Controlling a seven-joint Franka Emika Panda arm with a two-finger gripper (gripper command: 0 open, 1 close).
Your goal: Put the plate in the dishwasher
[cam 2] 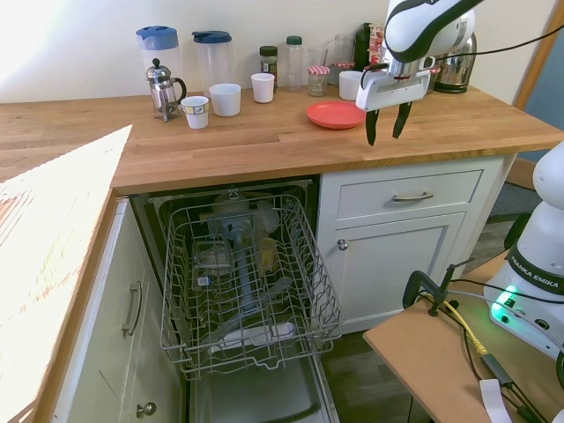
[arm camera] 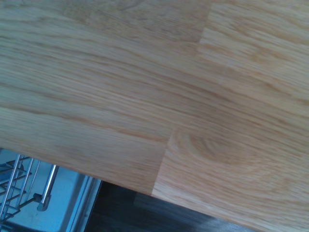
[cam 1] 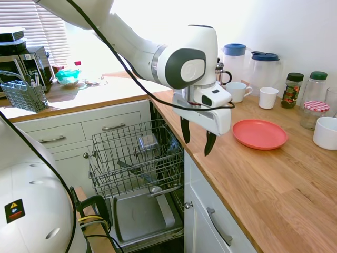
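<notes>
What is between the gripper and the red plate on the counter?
Nothing: in both exterior views only bare wooden countertop separates the open gripper from the plate.

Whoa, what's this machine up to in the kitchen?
A white robot arm is working at the wooden countertop. Its end effector hangs open and empty above the counter's front edge, beside a coral-red plate that lies flat on the wood, untouched. Below, the dishwasher stands open with its grey wire rack pulled out. The plate is not yet picked up or loaded.
</notes>
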